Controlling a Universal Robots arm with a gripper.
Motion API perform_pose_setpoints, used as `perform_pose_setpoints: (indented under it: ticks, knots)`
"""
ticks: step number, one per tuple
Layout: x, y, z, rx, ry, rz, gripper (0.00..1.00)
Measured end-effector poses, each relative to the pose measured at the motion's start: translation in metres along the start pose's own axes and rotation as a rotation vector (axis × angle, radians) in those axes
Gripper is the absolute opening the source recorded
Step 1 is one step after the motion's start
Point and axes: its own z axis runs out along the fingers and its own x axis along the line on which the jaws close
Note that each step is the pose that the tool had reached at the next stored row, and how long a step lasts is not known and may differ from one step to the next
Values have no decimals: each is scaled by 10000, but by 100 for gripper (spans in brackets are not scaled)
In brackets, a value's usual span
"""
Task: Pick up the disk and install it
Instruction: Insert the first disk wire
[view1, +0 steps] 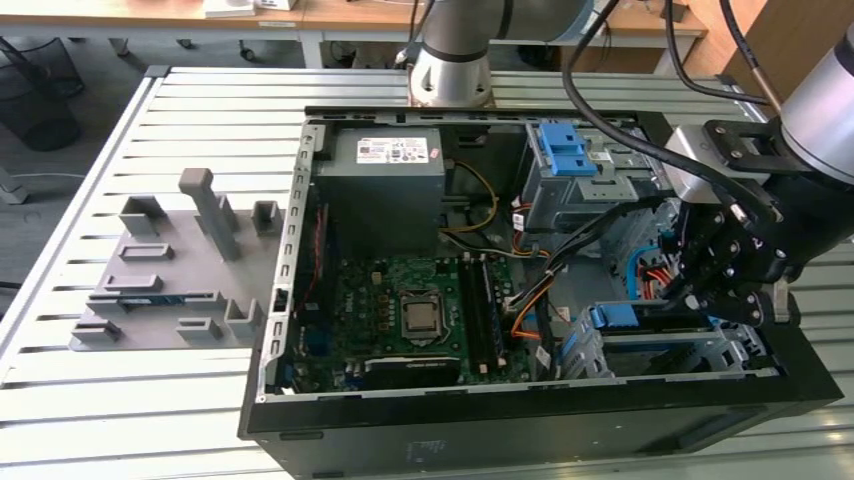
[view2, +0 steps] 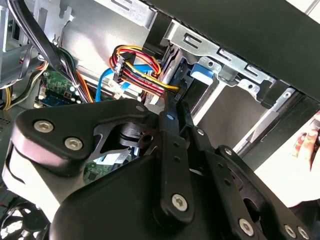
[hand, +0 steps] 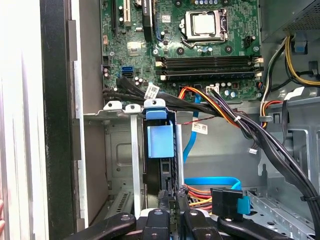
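Observation:
The disk (view1: 625, 320) stands on edge in the drive bay at the case's corner near the exterior view's right. Its blue carrier bracket (hand: 160, 139) shows between the bay's metal rails, and its dark body and blue bracket (view2: 202, 70) sit under the bay's silver frame. My gripper (view1: 714, 300) hangs over that bay, inside the case. In both wrist views the two fingers are drawn close together, the gripper (hand: 172, 197) shut at the disk's near end. Its tips (view2: 175, 102) sit right against the disk's edge. I cannot tell whether they pinch any part of it.
The open case (view1: 534, 400) holds a grey power-supply box (view1: 387, 170), a cage with blue latches (view1: 567, 150) and the motherboard (view1: 414, 310). Red, orange and blue cables (view2: 142, 72) crowd beside the bay. A grey fixture plate (view1: 174, 270) lies outside. A person's hand (view2: 307, 140) rests by the case.

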Motion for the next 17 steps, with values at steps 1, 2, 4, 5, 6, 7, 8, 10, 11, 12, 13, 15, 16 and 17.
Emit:
perform_pose_setpoints:
  ticks: [1,2,4,5,6,7,8,10,11,12,13,15,16,17]
  knots:
    - [0,0,0,-1,-1,0,18]
    - [0,0,0,-1,0,0,18]
    - [0,-1,0,-1,-1,0,18]
    - [0,-1,0,-2,0,-1,19]
    - [0,0,1,-2,-1,0,19]
    - [0,-1,1,-3,-1,0,19]
    - [0,0,1,-3,-1,-1,25]
    - [1,0,-3,-4,1,0,25]
    - [0,0,-9,-5,2,-1,25]
    - [0,0,-15,-7,1,0,25]
    - [0,0,-23,-8,1,0,25]
    - [-1,1,-36,-10,-1,0,25]
    - [-1,1,-43,-11,-1,-1,25]
    - [-1,1,-50,-12,0,0,25]
